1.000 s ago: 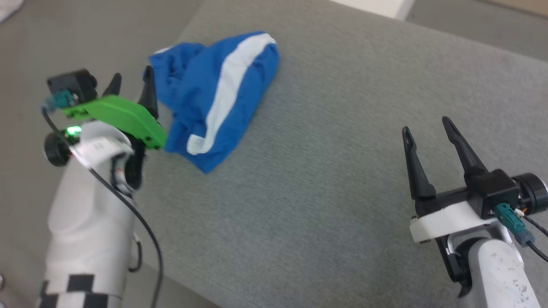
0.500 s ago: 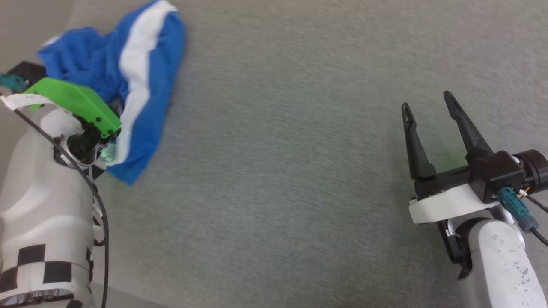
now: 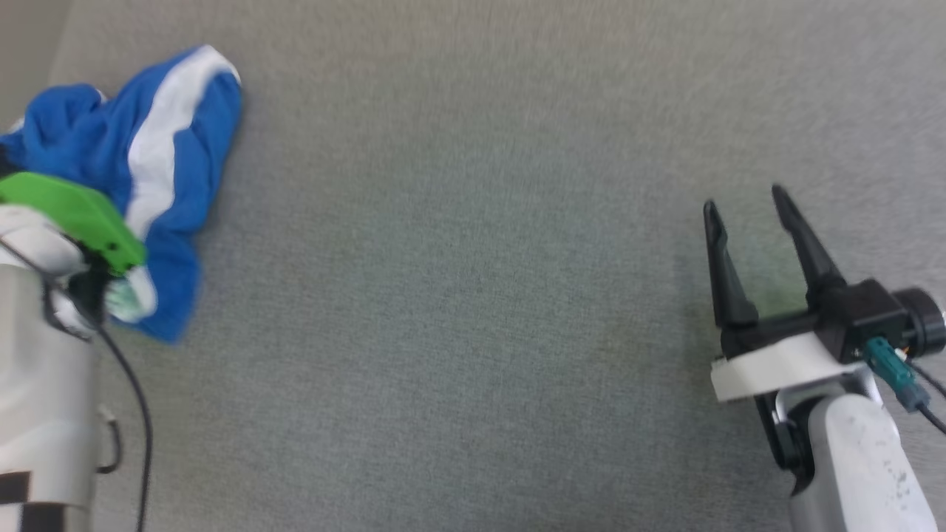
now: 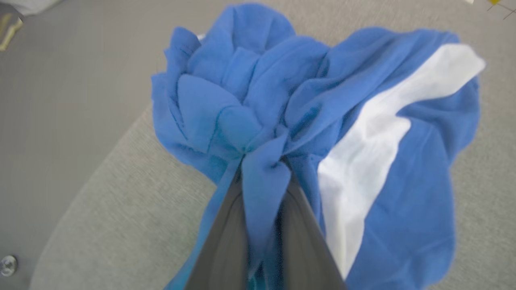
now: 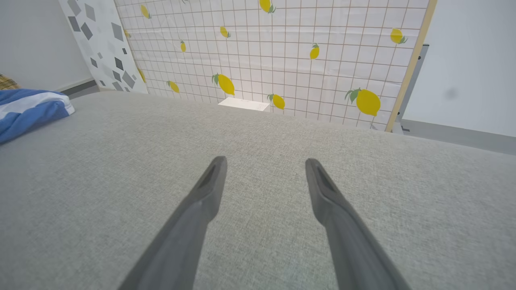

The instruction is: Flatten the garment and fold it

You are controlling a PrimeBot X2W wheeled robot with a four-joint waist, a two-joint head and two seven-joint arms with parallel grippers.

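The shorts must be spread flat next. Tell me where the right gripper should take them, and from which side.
Probably the white-striped end of the crumpled bright blue fabric shorts, from the robot's right. That end lies free, farthest from where the left gripper pinches a bunch, and faces the open right gripper across the grey woven surface.

Grey surface (image 3: 473,295) lies open before the right fingers (image 3: 804,240); the heaped garment (image 3: 199,148) blocks what seems its left edge.
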